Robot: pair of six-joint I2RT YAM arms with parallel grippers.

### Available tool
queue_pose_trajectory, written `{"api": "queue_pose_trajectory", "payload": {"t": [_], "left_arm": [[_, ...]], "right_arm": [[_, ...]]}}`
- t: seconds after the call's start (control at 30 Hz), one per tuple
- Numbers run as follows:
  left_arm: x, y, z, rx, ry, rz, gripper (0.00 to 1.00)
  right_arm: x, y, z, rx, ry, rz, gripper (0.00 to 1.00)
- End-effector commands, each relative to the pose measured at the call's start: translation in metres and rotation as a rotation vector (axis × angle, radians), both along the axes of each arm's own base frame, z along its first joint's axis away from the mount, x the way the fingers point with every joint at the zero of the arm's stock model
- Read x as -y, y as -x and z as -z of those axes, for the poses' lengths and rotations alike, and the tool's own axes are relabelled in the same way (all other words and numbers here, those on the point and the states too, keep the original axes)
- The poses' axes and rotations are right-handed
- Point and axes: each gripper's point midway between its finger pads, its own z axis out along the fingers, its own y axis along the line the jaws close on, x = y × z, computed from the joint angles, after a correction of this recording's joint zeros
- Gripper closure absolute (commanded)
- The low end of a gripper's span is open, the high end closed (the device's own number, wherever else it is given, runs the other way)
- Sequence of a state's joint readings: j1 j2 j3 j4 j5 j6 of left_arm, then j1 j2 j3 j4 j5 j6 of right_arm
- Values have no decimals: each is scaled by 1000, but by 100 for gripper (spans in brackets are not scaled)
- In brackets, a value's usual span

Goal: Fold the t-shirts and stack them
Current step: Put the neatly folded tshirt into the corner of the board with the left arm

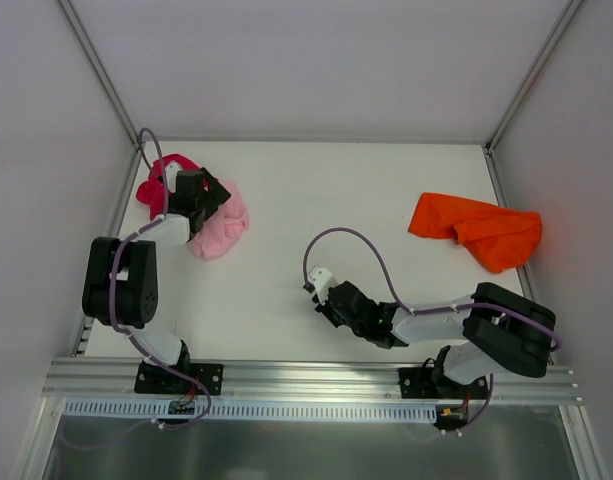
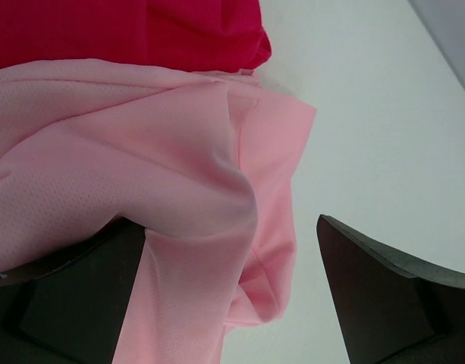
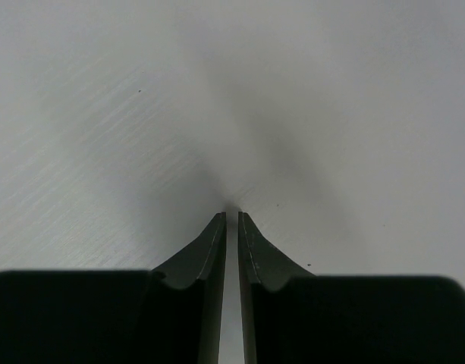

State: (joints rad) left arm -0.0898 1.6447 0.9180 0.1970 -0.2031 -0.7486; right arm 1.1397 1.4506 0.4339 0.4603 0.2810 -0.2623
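Wide open, the left gripper hung over the pink shirt touching the red shirt, the right gripper was closed on nothing, the orange shirt lay well apart; all 3 looked unfolded.

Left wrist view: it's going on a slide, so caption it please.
Open left gripper at the crumpled pink shirt, red shirt beyond, on a white table.

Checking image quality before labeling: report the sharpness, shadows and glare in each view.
Top external: evenly lit, sharp, no glare. Left wrist: pink t-shirt weave crisp, soft shadows in its folds. Right wrist: grey shadow on the table ahead of the right gripper; its near parts blurred.
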Motion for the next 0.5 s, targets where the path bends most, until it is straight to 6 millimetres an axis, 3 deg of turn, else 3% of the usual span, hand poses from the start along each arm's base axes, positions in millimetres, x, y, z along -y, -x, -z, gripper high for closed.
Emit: {"api": "queue_pose_trajectory", "payload": {"t": [0.0, 0.03, 0.33, 0.4, 0.47], "left_arm": [[-13, -9, 6, -70, -21, -48, 2], [-14, -10, 14, -93, -10, -55, 2], [-35, -9, 21, -192, -3, -143, 1], [-33, -9, 22, -193, -4, -123, 1], [-19, -15, 12, -98, 18, -42, 1]], "right_arm": [[3, 4, 6, -10, 5, 4, 85], [4, 4, 7, -10, 7, 5, 85], [5, 3, 7, -5, 11, 10, 85], [4, 3, 7, -7, 12, 7, 85], [3, 5, 6, -11, 8, 2, 85]]}}
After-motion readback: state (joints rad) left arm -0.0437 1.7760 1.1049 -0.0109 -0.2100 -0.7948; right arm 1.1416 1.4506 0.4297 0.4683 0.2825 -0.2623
